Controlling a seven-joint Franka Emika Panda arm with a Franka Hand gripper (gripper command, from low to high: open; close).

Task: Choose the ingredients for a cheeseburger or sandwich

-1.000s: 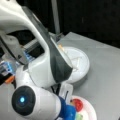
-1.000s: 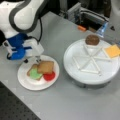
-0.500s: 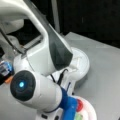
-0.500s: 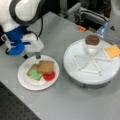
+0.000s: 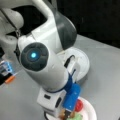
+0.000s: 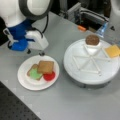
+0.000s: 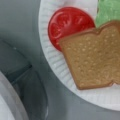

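At the left of a front view, the gripper (image 6: 41,51), jaws wide open, hovers over the ridged paper plate (image 6: 23,81) holding speckled square toast (image 6: 45,67), green lettuce (image 6: 35,74) and glossy round tomato (image 6: 49,76).

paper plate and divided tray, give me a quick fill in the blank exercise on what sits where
1. On the paper plate, the top toast square partly covers the red ____ disc.
2. The lettuce piece is coloured ____.
3. The dark brown patty sits on the divided ____, not on the plate.
4. The cheese square lies toward a front view's ____ edge of the divided tray.

Missing words: tomato; green; tray; right
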